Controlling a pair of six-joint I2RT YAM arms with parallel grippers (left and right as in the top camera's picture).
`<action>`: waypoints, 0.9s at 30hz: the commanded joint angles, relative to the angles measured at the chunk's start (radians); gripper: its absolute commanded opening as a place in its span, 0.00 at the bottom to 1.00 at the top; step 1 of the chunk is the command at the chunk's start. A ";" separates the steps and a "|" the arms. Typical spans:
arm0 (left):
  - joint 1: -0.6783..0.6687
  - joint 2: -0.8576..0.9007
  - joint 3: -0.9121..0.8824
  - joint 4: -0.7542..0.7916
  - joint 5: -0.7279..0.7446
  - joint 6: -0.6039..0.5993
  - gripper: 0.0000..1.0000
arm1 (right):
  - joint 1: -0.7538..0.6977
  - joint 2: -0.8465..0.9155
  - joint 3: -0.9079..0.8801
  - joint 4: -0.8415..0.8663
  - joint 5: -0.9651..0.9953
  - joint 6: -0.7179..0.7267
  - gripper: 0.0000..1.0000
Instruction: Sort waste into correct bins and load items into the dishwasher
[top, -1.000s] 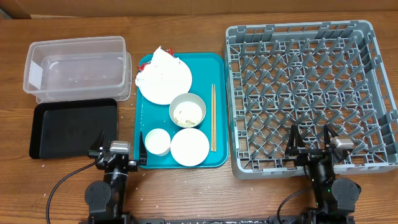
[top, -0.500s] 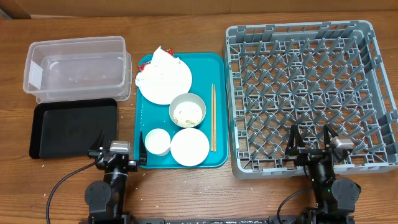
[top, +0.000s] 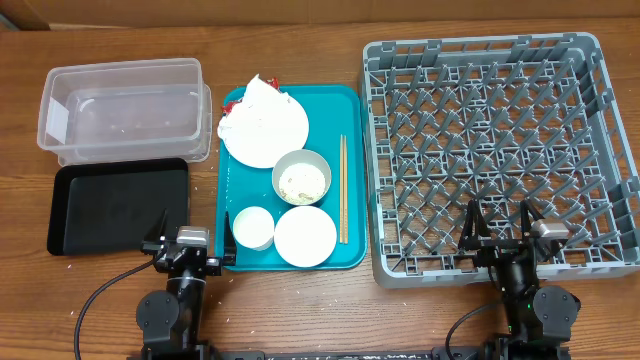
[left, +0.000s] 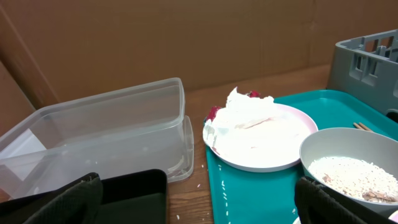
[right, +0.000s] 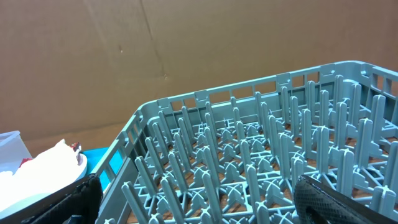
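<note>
A pink plate (top: 270, 135) with a crumpled white napkin (top: 256, 103) and red scraps sits at the back of the teal tray (top: 350, 180). In front of it are a white bowl with rice (top: 301, 179), a small white cup (top: 253, 228), an empty white bowl (top: 305, 236) and two chopsticks (top: 343, 187). The clear tub (top: 122, 108) and black tray (top: 115, 205) stand at the left, the grey dish rack (top: 495, 145) at the right. My left gripper (top: 182, 237) is open and empty by the teal tray's front left corner. My right gripper (top: 498, 228) is open and empty at the rack's front edge.
Loose rice crumbs lie on the wood between the black tray and the teal tray (left: 199, 185) and on the teal tray's left side (left: 217, 190). A brown cardboard wall (left: 186, 37) stands behind the table.
</note>
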 joint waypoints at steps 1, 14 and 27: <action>-0.008 -0.012 -0.003 -0.004 -0.011 -0.011 1.00 | -0.003 -0.008 -0.011 0.007 -0.006 -0.001 1.00; -0.008 -0.012 -0.003 -0.004 -0.011 -0.011 1.00 | -0.003 -0.008 -0.011 0.007 -0.006 -0.001 1.00; -0.006 -0.012 -0.003 -0.003 -0.023 -0.003 1.00 | -0.003 -0.008 -0.010 0.007 -0.005 -0.001 1.00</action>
